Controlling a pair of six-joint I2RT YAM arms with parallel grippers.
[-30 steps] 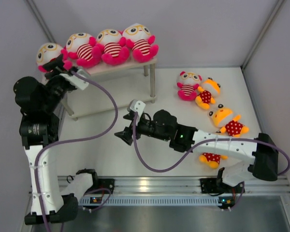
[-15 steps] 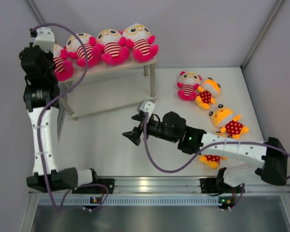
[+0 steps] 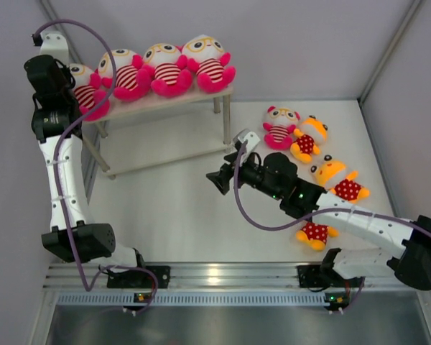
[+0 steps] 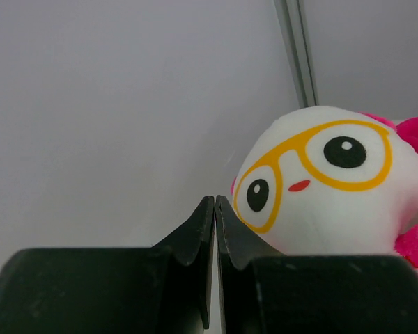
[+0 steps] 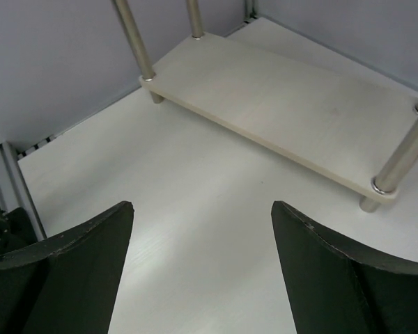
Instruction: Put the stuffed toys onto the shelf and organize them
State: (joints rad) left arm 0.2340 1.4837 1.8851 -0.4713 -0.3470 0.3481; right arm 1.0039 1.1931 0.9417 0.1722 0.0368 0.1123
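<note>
Four stuffed toys with striped bodies sit in a row on the top board of the shelf (image 3: 208,95); the leftmost (image 3: 88,92) is at its left end. My left gripper (image 3: 57,75) is raised beside that toy, shut and holding nothing. In the left wrist view the shut gripper (image 4: 214,198) is just left of the toy's white face (image 4: 327,181). A fifth striped toy (image 3: 280,126) and three orange ones (image 3: 307,140) (image 3: 337,180) (image 3: 314,233) lie on the table at the right. My right gripper (image 3: 219,181) hovers open and holding nothing, left of them.
The shelf's lower board (image 5: 285,104) lies bare ahead of my right gripper (image 5: 202,205), with silver legs (image 5: 134,38) at its corners. Grey walls close in the left, back and right sides. The arm bases sit on a metal rail (image 3: 215,277) at the near edge.
My left gripper has shut empty, and its arm has sunk a little and drawn back to the far left; the leftmost toy stays on the shelf. My right arm has swung right, still open.
</note>
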